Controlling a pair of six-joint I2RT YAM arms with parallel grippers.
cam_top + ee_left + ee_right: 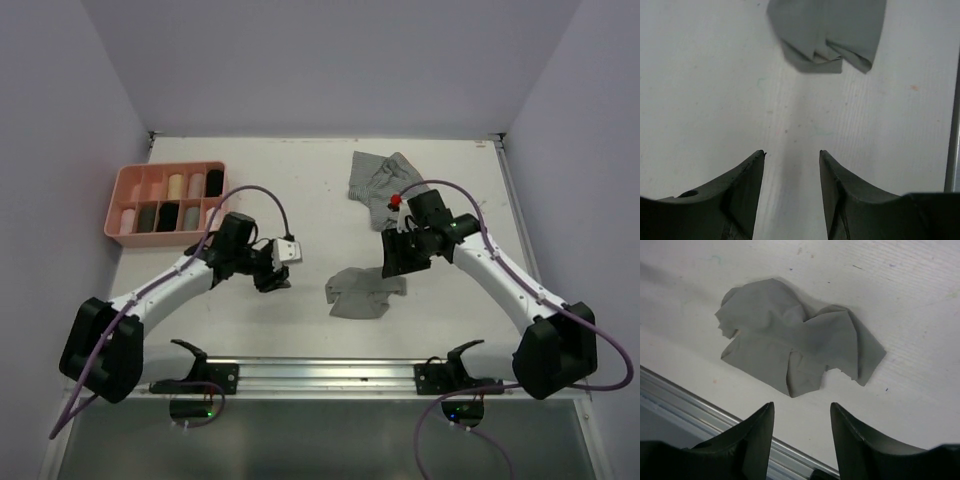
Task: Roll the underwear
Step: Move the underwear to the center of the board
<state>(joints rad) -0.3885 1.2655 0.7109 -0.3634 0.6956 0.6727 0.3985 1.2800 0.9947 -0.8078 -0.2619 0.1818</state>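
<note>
Left end effector and right end effector both part-open, empty, flanking crumpled grey underwear on counter. Just behind right end effector: striped underwear. Far left: pink tray.

Crumpled grey underwear on white table, right gripper jaws apart, holding nothing

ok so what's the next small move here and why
Probably move the left hand and right hand to the edges of the grey underwear and spread it flat. It lies crumpled, folds overlapping, on the table between them, and both hands are open, empty and clear of it.
</note>
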